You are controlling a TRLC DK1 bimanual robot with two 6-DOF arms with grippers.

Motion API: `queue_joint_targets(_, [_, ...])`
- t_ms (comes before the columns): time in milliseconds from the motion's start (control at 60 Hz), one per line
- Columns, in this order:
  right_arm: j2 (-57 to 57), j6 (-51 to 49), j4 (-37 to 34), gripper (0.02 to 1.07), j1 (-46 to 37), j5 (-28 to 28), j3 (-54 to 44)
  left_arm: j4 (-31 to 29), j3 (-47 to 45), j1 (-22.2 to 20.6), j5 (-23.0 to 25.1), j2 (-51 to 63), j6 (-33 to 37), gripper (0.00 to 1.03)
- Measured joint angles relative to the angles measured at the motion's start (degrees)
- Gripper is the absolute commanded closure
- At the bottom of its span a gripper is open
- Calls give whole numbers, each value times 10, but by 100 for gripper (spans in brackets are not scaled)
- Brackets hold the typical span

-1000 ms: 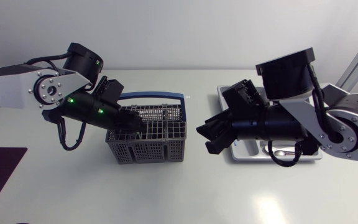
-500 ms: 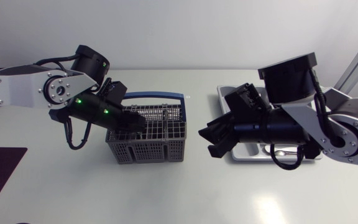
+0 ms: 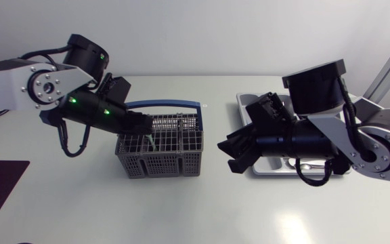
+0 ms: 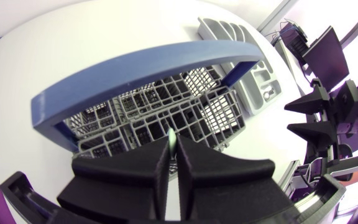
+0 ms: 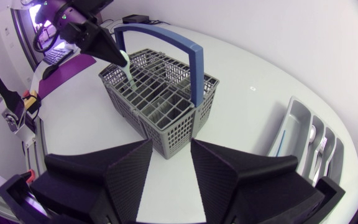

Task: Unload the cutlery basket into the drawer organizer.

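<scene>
Basket of grey mesh with a blue arched handle stands upright on the white table, slightly left of centre in the head view; the left arm enters from the left edge of that frame and its gripper sits over the left part of the basket, just below the handle arch; the left gripper is clamped on a slim pale green utensil, both fingers pressing it from opposite sides with almost no gap between them; in the left wrist view the utensil shows as a narrow pale strip between the fingertips, pointing toward the basket cells ahead; in the right wrist view its lower end hangs over the far compartments of the basket, and whether it touches the mesh cannot be told; the kind of utensil cannot be told either. Right arm enters from the right edge of the head view; the right gripper hangs above the table between the basket and the organizer, near the basket's right wall but apart from it; its fingers stand spread with nothing between them. The organizer, a grey tray with long compartments, lies at the right of the head view, largely covered by the right arm; a spoon lies in its near part; in the right wrist view a fork lies in one of the long compartments beside the gripper.
</scene>
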Motion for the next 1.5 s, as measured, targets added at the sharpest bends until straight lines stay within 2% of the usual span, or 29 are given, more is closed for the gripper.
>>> queue_joint_targets(267, [-1,0,0,59,0,0,0,-50,31,29,11,-56,0,100])
queue_joint_targets(700, [-22,0,-6,59,4,0,-6,-89,37,53,24,-128,9,100])
queue_joint_targets(817, [-35,-2,-13,59,4,-11,-6,-95,37,57,44,-158,29,100])
queue_joint_targets(867, [-43,-6,-17,59,4,-21,-6,-95,37,57,68,-170,45,100])
queue_joint_targets(1017, [-70,-26,-31,59,-2,-71,-10,-95,37,47,124,-181,118,100])
queue_joint_targets(1067, [-80,-34,-41,56,-12,-98,-10,-90,35,41,137,-181,143,100])
queue_joint_targets(1267, [-104,-65,-76,46,-89,-234,-11,-42,7,11,181,-181,245,100])
queue_joint_targets(1400, [-102,-91,-108,45,-139,-324,-10,-23,-13,-9,225,-181,299,100])
queue_joint_targets(1500, [-90,-118,-131,43,-157,-369,-4,-21,-23,-26,257,-181,334,100])
